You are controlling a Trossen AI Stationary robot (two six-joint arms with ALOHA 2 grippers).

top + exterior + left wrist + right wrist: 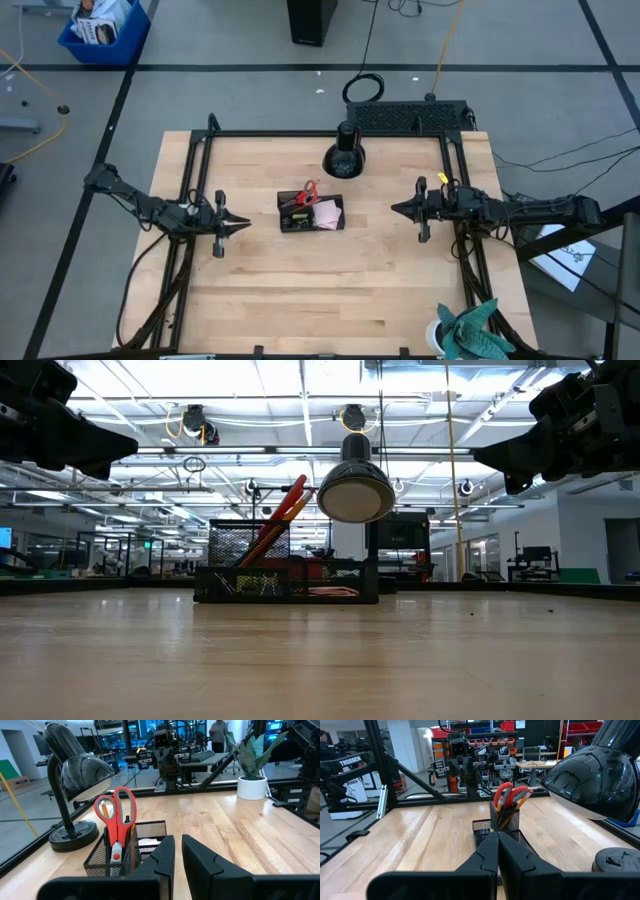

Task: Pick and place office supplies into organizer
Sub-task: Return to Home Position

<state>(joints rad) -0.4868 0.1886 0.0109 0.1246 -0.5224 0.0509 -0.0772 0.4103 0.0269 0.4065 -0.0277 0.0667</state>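
The black mesh organizer [300,222] stands at the table's middle. Red-handled scissors [116,815] and orange pencils [522,797] stand upright in its taller end, and a pink sticky-note pad [328,212] lies in its low compartment. My left gripper [246,226] hovers left of the organizer, slightly open and pointing at it. My right gripper [393,208] hovers to the right, shut and also pointing at it. In the low view both grippers [135,448] [475,455] hang well above the tabletop. Small clips can be made out.
A black desk lamp [345,155] stands just beyond the organizer, its shade [356,490] hanging clear of the organizer. A potted plant [470,330] sits at the near right corner. Bare wood lies between each gripper and the organizer and across the near half of the table.
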